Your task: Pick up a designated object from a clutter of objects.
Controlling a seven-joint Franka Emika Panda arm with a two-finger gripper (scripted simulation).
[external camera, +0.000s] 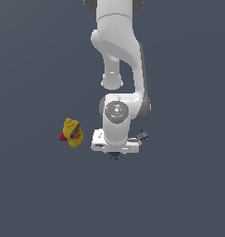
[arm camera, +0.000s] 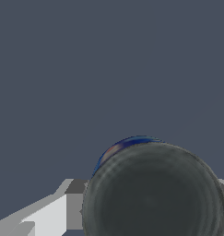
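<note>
The designated object, a dark grey round can [arm camera: 155,193] with a blue band [arm camera: 125,144] at its rim, fills the lower middle and right of the wrist view and sits between my fingers [arm camera: 74,205]. Both fingers touch its sides. In the exterior view only a dark sliver of the can [external camera: 115,157] shows under my gripper [external camera: 115,153], which points straight down, low over the floor. The yellow bottle [external camera: 72,133] with a red thing beside it lies toward the exterior view's left, apart from the gripper. The tiny grey-white piece [external camera: 142,135] lies just beside the hand on the exterior view's right.
The white arm [external camera: 118,55] rises behind the hand. The floor [external camera: 178,194] is a plain dark grey surface all around.
</note>
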